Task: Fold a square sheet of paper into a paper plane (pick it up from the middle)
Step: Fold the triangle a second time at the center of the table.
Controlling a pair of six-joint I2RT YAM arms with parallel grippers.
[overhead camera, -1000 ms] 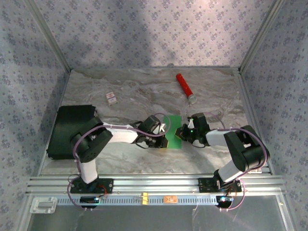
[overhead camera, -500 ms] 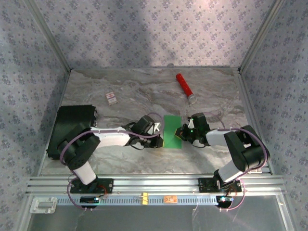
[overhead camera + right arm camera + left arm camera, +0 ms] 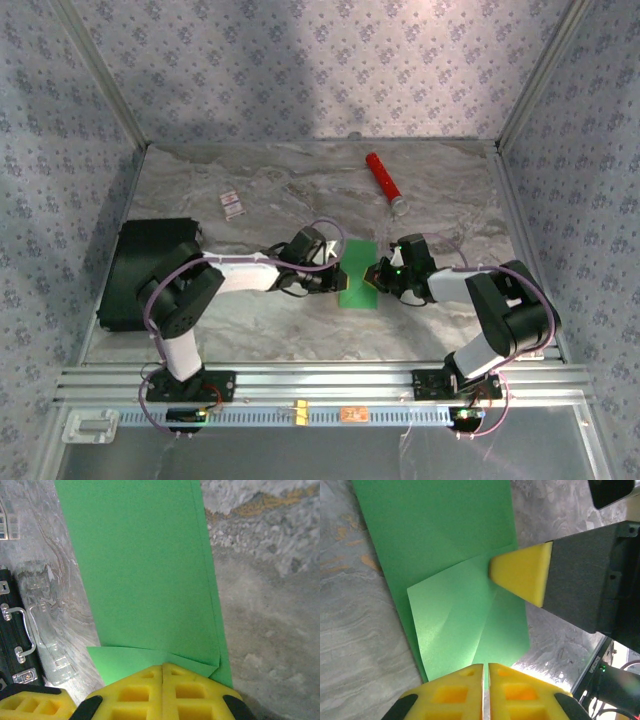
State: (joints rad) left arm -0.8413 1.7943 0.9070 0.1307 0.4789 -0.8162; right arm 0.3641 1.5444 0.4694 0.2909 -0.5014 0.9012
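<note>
**Item: the square sheet of paper** point(image 3: 358, 273). Thin, bright green and matte, with no markings. It lies flat on the counter point(image 3: 450, 200) between the two pincers, near the middle. It is folded to a tall narrow oblong with crisp straight edges. In the left wrist view a paler corner flap is turned over onto the darker layer, showing slanted creases.

**Left pincer** point(image 3: 486, 669). Black body with blocky yellow foam pads that have square recesses. The pads are slightly apart, with a narrow gap between them. They sit at the paper's left edge, over the turned flap. The flap is not nipped between them.

**Right pincer** point(image 3: 162, 672). Same yellow foam on dark housing, with the pads closed tight against each other and nothing between them. The wedge-shaped tip rests on the paper at the folded corner, on its right side.

**Counter.** Grey marble-patterned surface, veined and mottled.

**Other pieces.** A glossy red cylinder point(image 3: 383, 180) with a pale grey end lies at the back, well apart from the paper. A black flat box point(image 3: 150, 270) with metal latches sits at the left edge. A small printed card point(image 3: 232, 205) lies behind it.
</note>
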